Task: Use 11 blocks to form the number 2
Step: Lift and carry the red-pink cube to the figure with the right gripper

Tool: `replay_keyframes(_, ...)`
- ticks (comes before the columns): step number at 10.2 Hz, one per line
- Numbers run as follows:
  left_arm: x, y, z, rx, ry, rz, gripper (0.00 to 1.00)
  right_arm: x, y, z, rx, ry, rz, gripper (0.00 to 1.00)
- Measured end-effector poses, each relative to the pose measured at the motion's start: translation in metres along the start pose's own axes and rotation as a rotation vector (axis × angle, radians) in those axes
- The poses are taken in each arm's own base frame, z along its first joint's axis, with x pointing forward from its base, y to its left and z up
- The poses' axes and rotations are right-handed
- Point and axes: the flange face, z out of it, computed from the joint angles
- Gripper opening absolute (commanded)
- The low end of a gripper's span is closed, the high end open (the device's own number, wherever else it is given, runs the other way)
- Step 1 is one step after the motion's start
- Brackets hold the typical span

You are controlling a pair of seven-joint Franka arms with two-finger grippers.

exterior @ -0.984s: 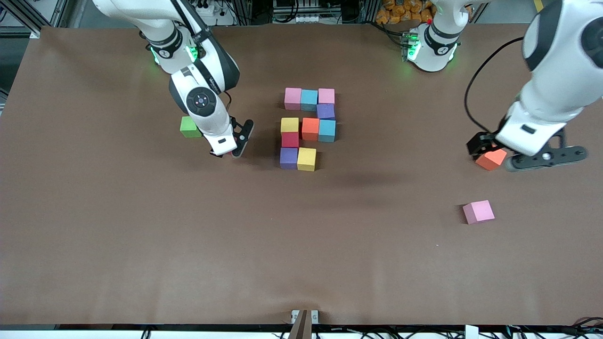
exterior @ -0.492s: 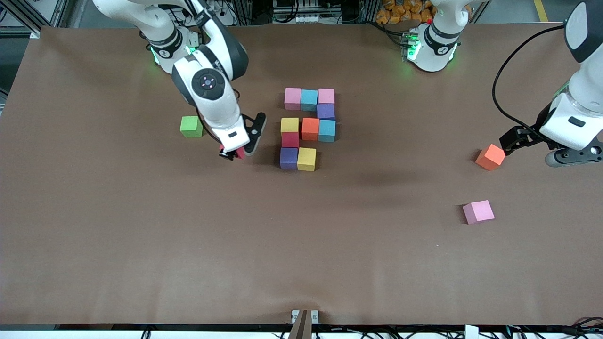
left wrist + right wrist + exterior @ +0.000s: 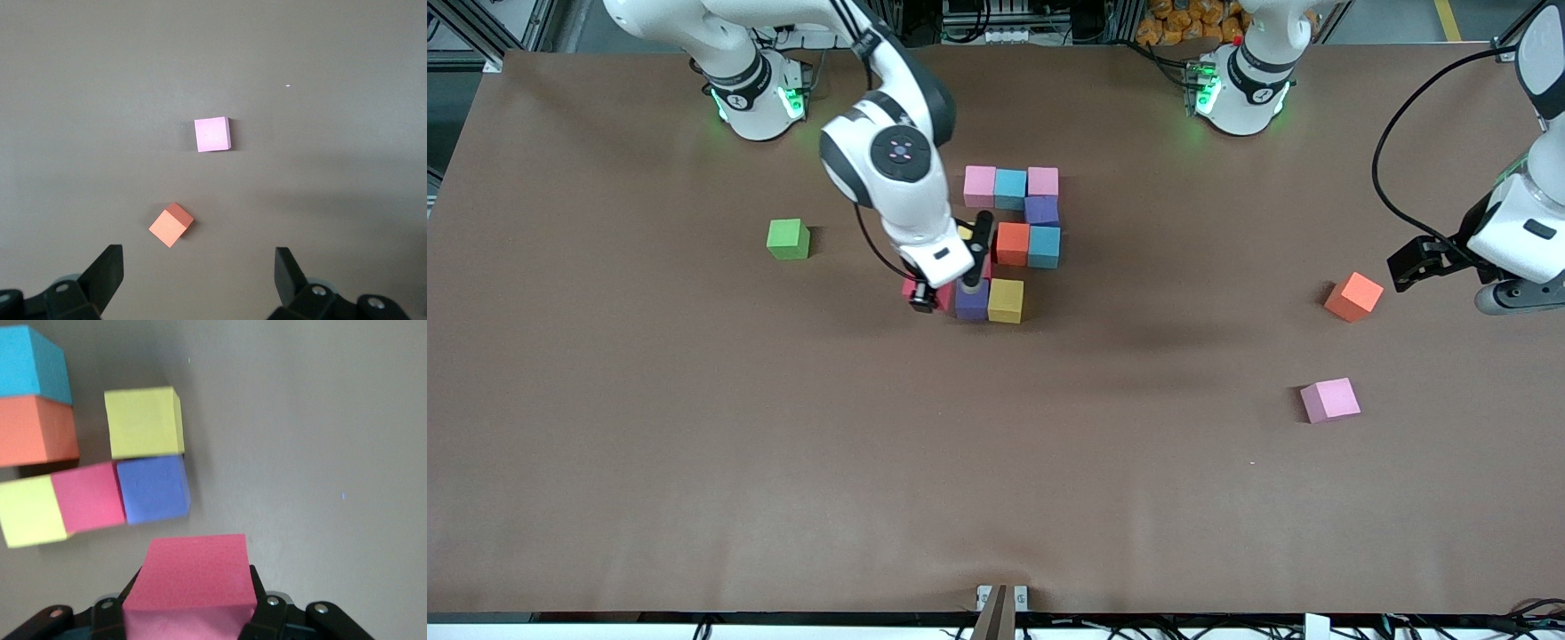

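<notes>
- The right gripper point(image 3: 935, 298) is clamped on a red cube point(image 3: 190, 577), which it holds up in the air just beside the purple cube point(image 3: 971, 301) at the lower corner of the partly built number 2 point(image 3: 1009, 242).
- In the right wrist view the red cube fills the space between the two fingers, and the purple cube point(image 3: 153, 488) lies directly ahead of it.
- Around that purple cube, as seen from the right gripper: a yellow cube point(image 3: 143, 421) touches it on one side, and a second red cube point(image 3: 88, 497) touches it on another.
- Next past that second red cube sits another yellow cube point(image 3: 30, 510), with an orange cube point(image 3: 37, 430) and a light blue cube point(image 3: 33, 363) alongside.
- In the front view the figure's farthest row reads pink point(image 3: 980, 186), light blue point(image 3: 1010, 188), pink point(image 3: 1043, 181), with a purple cube point(image 3: 1042, 211) below the last.
- A green cube point(image 3: 788, 239) rests well apart from the right gripper, toward the right arm's end of the table.
- The left gripper point(image 3: 199, 270) hangs with its jaws spread wide and nothing between them, at the left arm's end of the table.
- A loose orange cube point(image 3: 171, 225) lies just ahead of the left gripper's fingers point(image 3: 107, 273), turned cornerwise; a loose pink cube point(image 3: 213, 134) sits farther out from them.
</notes>
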Motion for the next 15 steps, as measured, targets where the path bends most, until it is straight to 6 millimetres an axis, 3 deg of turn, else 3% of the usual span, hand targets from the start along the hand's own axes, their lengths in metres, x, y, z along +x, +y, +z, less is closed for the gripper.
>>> replay_keyframes(5, 0.0, -0.005, 0.0, -0.017, -0.003, 0.032, 1.0, 0.042, -0.01, 0.009, -0.015, 0.019, 0.093, 0.48)
replay_keyframes(10, 0.001, -0.021, 0.003, -0.035, -0.012, 0.033, 1.0, 0.08, -0.02, 0.034, -0.024, 0.022, 0.075, 0.48)
replay_keyframes(15, 0.001, -0.038, 0.006, -0.034, -0.017, 0.04, 1.0, 0.112, -0.035, 0.026, -0.043, 0.06, 0.026, 0.48)
